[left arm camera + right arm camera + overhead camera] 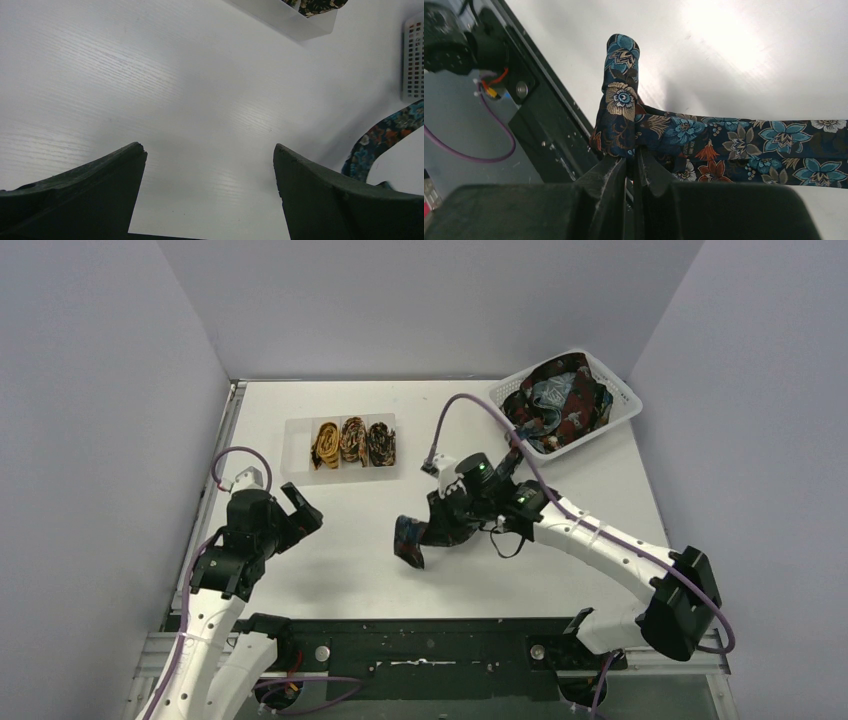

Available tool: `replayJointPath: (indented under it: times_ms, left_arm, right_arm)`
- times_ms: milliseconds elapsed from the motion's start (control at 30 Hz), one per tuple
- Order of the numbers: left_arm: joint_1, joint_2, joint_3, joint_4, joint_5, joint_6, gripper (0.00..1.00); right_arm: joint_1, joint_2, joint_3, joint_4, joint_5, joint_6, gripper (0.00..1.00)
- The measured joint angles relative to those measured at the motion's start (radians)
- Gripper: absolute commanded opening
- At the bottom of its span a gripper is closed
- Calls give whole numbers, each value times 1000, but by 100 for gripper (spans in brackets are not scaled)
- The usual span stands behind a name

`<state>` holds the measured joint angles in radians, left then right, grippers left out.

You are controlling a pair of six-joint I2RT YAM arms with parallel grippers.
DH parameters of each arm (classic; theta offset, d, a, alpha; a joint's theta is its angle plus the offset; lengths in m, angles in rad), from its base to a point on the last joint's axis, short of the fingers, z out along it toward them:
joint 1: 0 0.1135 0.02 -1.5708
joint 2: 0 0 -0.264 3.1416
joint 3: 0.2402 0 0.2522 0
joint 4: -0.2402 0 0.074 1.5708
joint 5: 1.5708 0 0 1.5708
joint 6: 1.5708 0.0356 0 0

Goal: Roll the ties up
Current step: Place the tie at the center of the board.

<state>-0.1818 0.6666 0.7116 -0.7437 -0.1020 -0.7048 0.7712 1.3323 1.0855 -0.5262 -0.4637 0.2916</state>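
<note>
White table (330,570) and bare grey walls are all I have around the work. My right tool (432,530) is clenched on a navy floral tie (408,543) near the table's middle. On its wrist camera the jaws pinch the cloth at a fold. A short doubled end stands up past the pinch and the long strip runs off to the right. My left tool (303,508) is released, jaws wide, over bare table with nothing between them. Three rolls (352,440) sit in a clear tray (296,440) at the back. More ties (560,400) lie heaped in the basket (595,437) at the far right.

I judge this tie light, limp and rather slick, with no stiffness of its own. It should droop wherever it is unsupported, and a loose coil would likely spring open. I would hold it flat across its full width, close to the folded end, so the fold becomes the core of the roll. The free tool would do best taking the strip just beside the pinch to keep it taut. Gripping one edge only would probably twist it.
</note>
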Motion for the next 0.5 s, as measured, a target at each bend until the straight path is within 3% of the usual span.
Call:
replayJointPath:
  times_ms: [167, 200, 300, 333, 500]
  left_arm:
    - [0, 2, -9, 2, 13, -21, 97]
    - [0, 2, -14, 4, 20, -24, 97]
    - [0, 2, -33, 16, 54, -33, 97]
    - [0, 2, -40, 23, 67, -36, 97]
    - [0, 20, -107, 81, 187, -45, 97]
  right_arm:
    - [99, 115, -30, 74, 46, 59, 6]
    - [108, 146, -24, 91, 63, 68, 12]
    - [130, 241, 10, 114, 106, 90, 59]
    - [139, 269, 20, 120, 117, 97, 67]
    - [160, 275, 23, 110, 191, 116, 79]
